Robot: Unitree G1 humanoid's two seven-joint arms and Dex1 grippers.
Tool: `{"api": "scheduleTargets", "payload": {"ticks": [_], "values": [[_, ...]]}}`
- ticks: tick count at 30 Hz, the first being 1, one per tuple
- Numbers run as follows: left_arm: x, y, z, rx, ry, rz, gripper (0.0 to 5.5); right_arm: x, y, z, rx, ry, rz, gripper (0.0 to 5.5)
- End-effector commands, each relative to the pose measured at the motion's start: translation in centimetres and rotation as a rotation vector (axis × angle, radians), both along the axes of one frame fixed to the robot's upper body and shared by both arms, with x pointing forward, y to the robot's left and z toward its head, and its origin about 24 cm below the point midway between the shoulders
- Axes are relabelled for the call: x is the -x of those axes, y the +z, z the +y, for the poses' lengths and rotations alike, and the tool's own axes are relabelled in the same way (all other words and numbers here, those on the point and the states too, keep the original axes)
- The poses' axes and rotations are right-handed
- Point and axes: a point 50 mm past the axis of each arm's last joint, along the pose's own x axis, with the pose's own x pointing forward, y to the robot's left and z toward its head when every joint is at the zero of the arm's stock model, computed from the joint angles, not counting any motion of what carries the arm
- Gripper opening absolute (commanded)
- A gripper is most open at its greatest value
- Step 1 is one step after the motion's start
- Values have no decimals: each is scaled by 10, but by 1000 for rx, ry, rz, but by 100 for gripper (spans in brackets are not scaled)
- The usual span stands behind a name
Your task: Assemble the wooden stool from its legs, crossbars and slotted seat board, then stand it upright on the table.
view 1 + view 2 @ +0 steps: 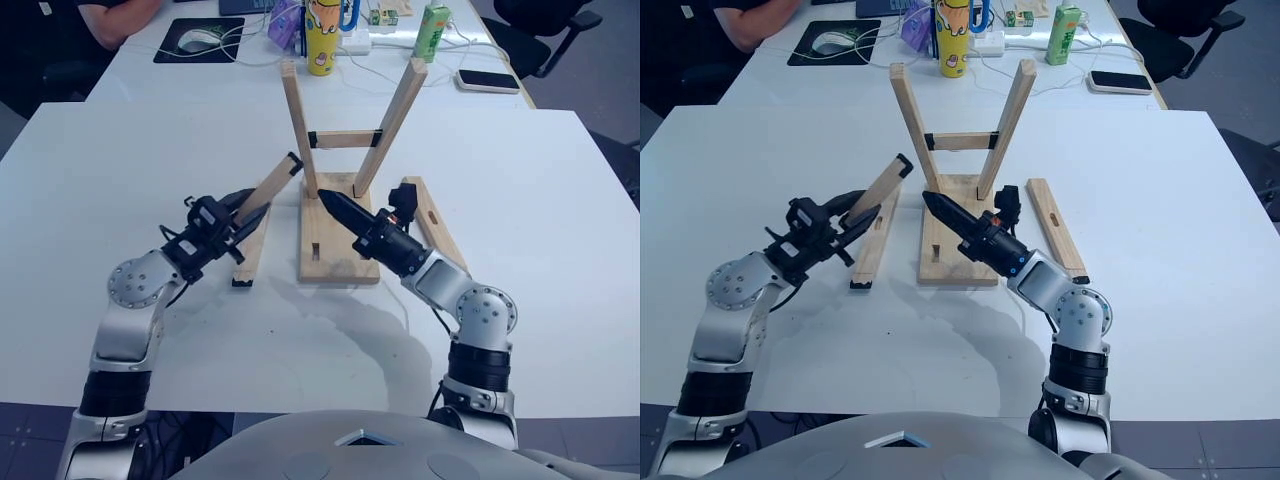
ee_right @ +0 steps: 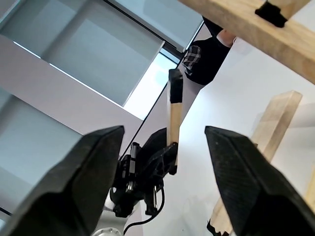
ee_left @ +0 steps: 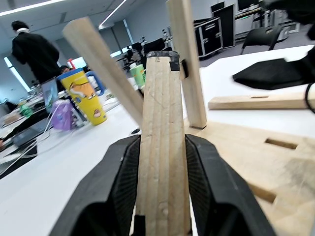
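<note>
aslant, wooden crossbar (image 1: 276, 181) in left pincer (image 1: 247, 209)

Left gripper (image 1: 238, 213) clamps a crossbar (image 1: 272, 185); right gripper (image 1: 335, 206) gapes; arms angled inward.

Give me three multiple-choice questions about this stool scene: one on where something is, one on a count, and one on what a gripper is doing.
1. Where is the unheld crossbar?
A) lying flat and loose
B) joined between the two standing legs
C) hanging off an edge

2. How many legs stand in the seat board?
A) one
B) two
C) four

3. What state is the left gripper in?
A) open and empty
B) shut on a cup
C) shut on a wooden crossbar

Answers:
1 B: it bridges the two legs above the board.
2 B: two legs rise from the board's far end.
3 C: in the left wrist view its jaws press both sides of the crossbar.
</note>
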Motion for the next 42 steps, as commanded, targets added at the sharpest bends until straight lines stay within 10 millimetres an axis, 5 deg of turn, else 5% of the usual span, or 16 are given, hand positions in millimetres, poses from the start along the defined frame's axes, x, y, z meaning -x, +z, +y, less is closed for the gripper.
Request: {"api": "scheduleTargets", "payload": {"ticks": [1,12,28,35,42], "values": [[-1,3,-14,30,-22,-1,133,-8,4,4,39,-38,-3,318],[0,-8,-31,54,-39,37,133,-26,8,11,-56,-148,20,318],[2,-10,-36,75,-39,76,133,-26,2,20,-28,-152,37,66],[0,-11,-38,85,-23,110,133,-27,-4,18,47,-185,24,42],[4,-1,-30,332,-30,208,257,-30,-9,-13,244,-327,-51,42]]}}
